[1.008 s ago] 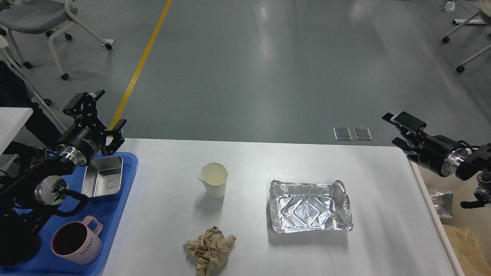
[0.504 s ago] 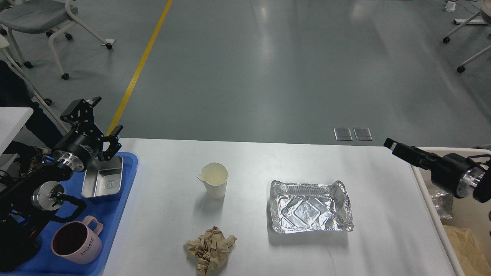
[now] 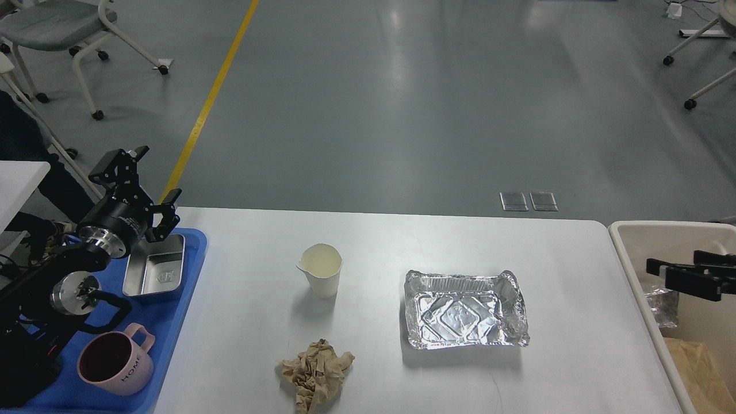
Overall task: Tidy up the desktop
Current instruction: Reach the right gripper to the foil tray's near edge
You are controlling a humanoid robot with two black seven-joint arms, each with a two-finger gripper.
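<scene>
grey floor lies beyond the large white rectangular desktop [image 3: 391, 247], which carries a white paper cup [image 3: 322, 277], a crumpled foil tray [image 3: 464, 310] and a brown paper wad [image 3: 315, 374]. left gripper [image 3: 145, 181] hangs spread, empty, above the blue plastic tray [image 3: 185, 276]; right gripper [image 3: 678, 273], spread unclear, hovers over the beige bin [image 3: 632, 236]. likely next: grasping remaining litter.

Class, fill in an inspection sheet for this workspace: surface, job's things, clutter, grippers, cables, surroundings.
Surface: white desktop, no spills seen.
Job's things: paper cup, foil tray, crumpled brown paper on the desktop.
Clutter: blue tray holds a steel container and pink mug; beige bin holds scraps.
Grippers: left gripper open, empty, above the tray's far end; right gripper over the bin, state unclear.
Cables: some on the left arm and on the floor at the far right.
Surroundings: grey floor, yellow line, wheeled chairs.
</scene>
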